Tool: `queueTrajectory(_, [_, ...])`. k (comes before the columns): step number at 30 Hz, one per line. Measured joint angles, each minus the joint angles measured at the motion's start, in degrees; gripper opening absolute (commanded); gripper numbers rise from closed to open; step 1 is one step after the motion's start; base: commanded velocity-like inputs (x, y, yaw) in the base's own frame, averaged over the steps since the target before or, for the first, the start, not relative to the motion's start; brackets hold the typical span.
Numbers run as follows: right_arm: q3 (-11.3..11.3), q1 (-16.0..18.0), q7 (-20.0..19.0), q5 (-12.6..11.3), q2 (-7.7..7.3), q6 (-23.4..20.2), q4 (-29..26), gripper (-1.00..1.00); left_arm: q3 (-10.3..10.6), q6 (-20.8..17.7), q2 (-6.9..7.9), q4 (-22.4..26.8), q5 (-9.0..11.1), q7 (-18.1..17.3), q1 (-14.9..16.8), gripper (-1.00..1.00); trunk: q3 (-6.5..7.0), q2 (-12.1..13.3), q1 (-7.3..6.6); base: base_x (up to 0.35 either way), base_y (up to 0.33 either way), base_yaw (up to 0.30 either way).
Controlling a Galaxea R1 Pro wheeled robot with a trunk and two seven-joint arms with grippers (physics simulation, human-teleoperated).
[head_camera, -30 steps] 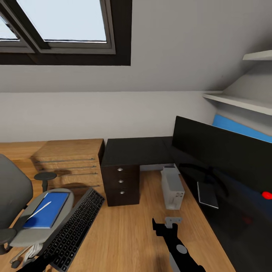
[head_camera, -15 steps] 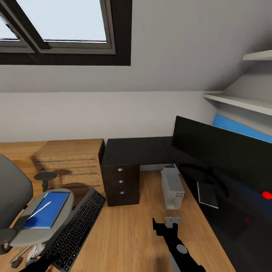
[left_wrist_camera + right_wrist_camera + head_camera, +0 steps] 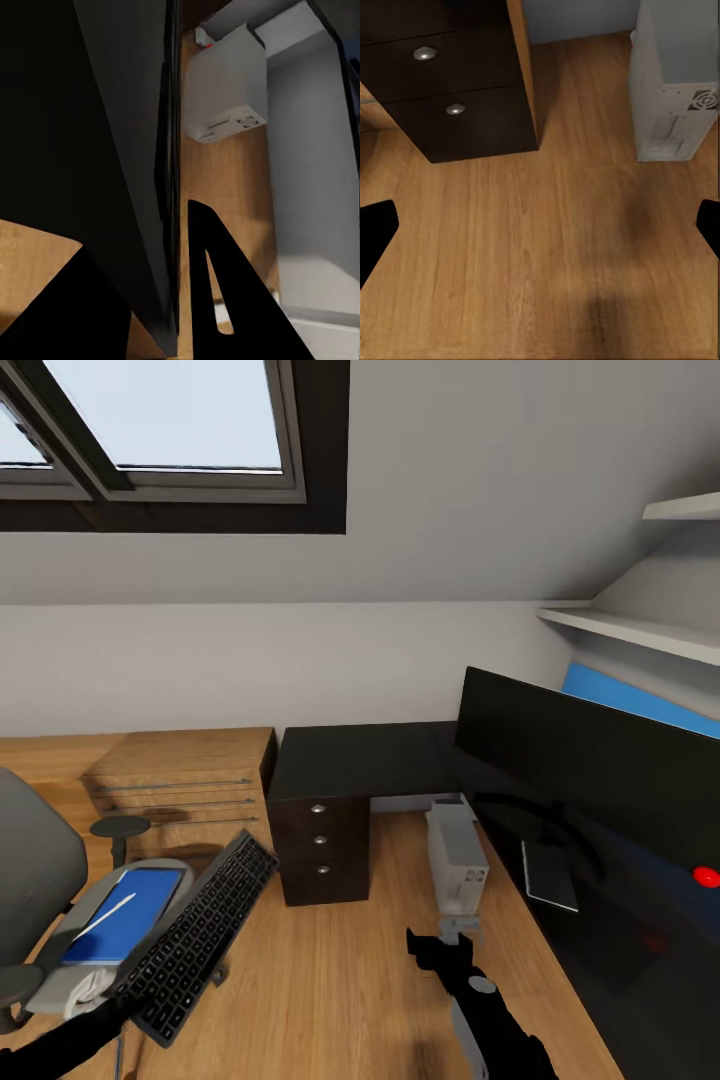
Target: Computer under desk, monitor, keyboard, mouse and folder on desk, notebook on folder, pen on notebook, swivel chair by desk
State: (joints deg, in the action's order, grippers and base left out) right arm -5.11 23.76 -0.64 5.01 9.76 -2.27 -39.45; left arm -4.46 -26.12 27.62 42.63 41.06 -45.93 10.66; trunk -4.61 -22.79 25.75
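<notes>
My left gripper (image 3: 125, 1000) is shut on the near end of the black keyboard (image 3: 200, 932), which it holds tilted in the air beside the grey swivel chair (image 3: 35, 870). In the left wrist view the keyboard (image 3: 112, 150) appears edge-on between the fingers (image 3: 217, 300). On the chair's seat lies the blue folder (image 3: 130, 920) with the whitish pen (image 3: 105, 916) on it. The black desk (image 3: 350, 760) carries the monitor (image 3: 600, 760) and the dark grey notebook (image 3: 548, 875). Under it stands the grey computer (image 3: 455, 855). My right gripper (image 3: 440, 948) hangs open over the floor near the computer (image 3: 671, 90).
Black drawers (image 3: 320, 840) with silver knobs stand under the desk's left end, with low wooden shelving (image 3: 185, 790) beside them. White wall shelves (image 3: 640, 630) hang at the right. Wooden floor (image 3: 340, 980) stretches between chair and desk.
The left gripper has lifted the keyboard up. The right gripper has moved slightly forward toward the computer.
</notes>
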Motion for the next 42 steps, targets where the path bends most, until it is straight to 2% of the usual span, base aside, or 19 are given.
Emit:
queueTrajectory(2, [-0.03,0.01,-0.03,-0.27,0.01,-2.45,-2.17,1.00,-0.01,-3.37,0.73,0.99,0.24,1.18,-0.03,-1.00,0.00,0.00,0.00,0.000,0.000,0.000])
queueTrajectory(3, [-0.05,0.02,-0.04,-0.68,0.01,-4.74,-4.13,1.00,-0.03,-7.34,1.49,2.09,0.18,2.26,-0.03,-1.00,0.00,0.00,0.00,0.000,0.000,0.000])
queueTrajectory(4, [-0.06,0.02,-0.04,-0.94,0.01,-5.92,-5.16,1.00,-0.08,-9.62,1.86,2.70,0.27,2.71,-0.03,-1.00,0.00,0.01,0.00,0.000,0.000,0.000])
queueTrajectory(5, [-0.07,0.02,-0.05,-1.46,0.05,-8.12,-7.08,1.00,-0.13,-13.93,2.50,3.74,0.67,3.40,0.08,-1.00,0.00,0.00,0.00,0.000,0.000,0.000])
queueTrajectory(8, [-0.09,0.02,-0.09,-2.53,0.02,-12.08,-10.54,1.00,-0.27,-20.06,3.76,5.15,0.66,4.48,1.59,-1.00,0.01,0.01,0.00,0.000,0.000,0.000])
queueTrajectory(9, [-0.09,0.02,-0.12,-2.84,0.00,-12.89,-11.21,1.00,-0.32,-21.31,4.14,5.40,1.28,4.70,2.41,-1.00,0.01,0.01,0.00,0.000,0.000,0.000])
queueTrajectory(10, [-0.09,0.02,-0.18,-3.44,-0.05,-14.08,-12.18,1.00,-0.35,-22.47,4.90,5.64,0.42,5.10,4.11,-1.00,0.01,0.01,0.00,0.000,0.000,0.000])
queueTrajectory(12, [-0.12,0.02,-0.48,-4.36,-0.35,-15.18,-13.07,1.00,-0.36,-24.86,5.95,5.96,1.84,5.42,6.46,-1.00,0.01,0.00,0.00,0.000,0.000,0.000])
queueTrajectory(13, [-0.12,0.02,-1.03,-4.96,-0.80,-15.60,-13.36,1.00,-0.34,-25.39,6.40,6.09,0.59,5.54,7.37,-1.00,0.00,0.01,0.00,0.000,0.000,0.000])
queueTrajectory(17, [-0.14,0.02,-6.27,-6.89,-3.51,-18.73,-13.81,1.00,-0.18,-27.45,7.11,6.71,0.82,5.34,8.76,-1.00,0.00,0.01,0.00,0.000,0.000,0.000])
queueTrajectory(21, [-0.18,0.01,-11.32,-7.81,-4.94,-20.73,-13.90,1.00,0.28,-27.76,7.17,6.83,0.87,4.75,8.99,-1.00,0.00,0.01,0.00,0.000,0.000,0.000])
queueTrajectory(23, [-0.18,0.01,-12.18,-7.91,-5.59,-20.94,-13.87,1.00,1.22,-27.89,7.17,6.85,0.97,4.30,8.99,-1.00,0.00,0.01,0.00,0.000,0.000,0.000])
queueTrajectory(26, [-0.19,0.01,-13.54,-8.26,-7.39,-21.11,-13.84,1.00,5.00,-27.87,7.62,6.82,0.73,1.28,9.00,-1.00,0.00,0.01,0.00,0.000,0.000,0.000])
queueTrajectory(29, [-0.19,0.01,-14.92,-8.74,-8.20,-21.22,-13.85,1.00,7.58,-27.57,8.56,6.80,0.57,-2.11,9.02,-1.00,0.00,0.01,0.00,0.000,0.000,0.000])
queueTrajectory(31, [-0.19,0.01,-16.12,-9.08,-8.76,-21.25,-13.85,1.00,10.08,-27.52,9.43,6.81,0.46,-5.91,9.01,-1.00,0.00,0.01,0.00,0.000,0.000,0.000])
queueTrajectory(33, [-0.31,0.02,-17.89,-9.33,-9.63,-21.28,-13.84,1.00,12.94,-25.56,10.48,6.70,-2.38,-10.46,9.00,-1.00,0.00,0.01,0.00,0.000,0.000,0.000])
queueTrajectory(36, [-0.34,0.02,-22.10,-9.33,-10.13,-21.63,-13.87,1.00,14.46,-18.94,10.85,5.18,-7.86,-15.77,9.01,-1.00,0.00,0.01,0.00,0.000,0.000,0.000])
queueTrajectory(39, [-0.49,0.02,-25.07,-9.30,-10.83,-23.63,-13.85,1.00,14.82,-12.93,10.94,2.69,-10.82,-20.64,9.01,-1.00,0.00,0.01,0.00,0.000,0.000,0.000])
queueTrajectory(42, [-0.60,0.02,-27.75,-9.32,-11.66,-25.06,-13.85,1.00,14.92,-8.69,10.97,1.12,-12.17,-23.47,9.03,-1.00,0.00,0.01,0.00,0.000,0.000,0.000])
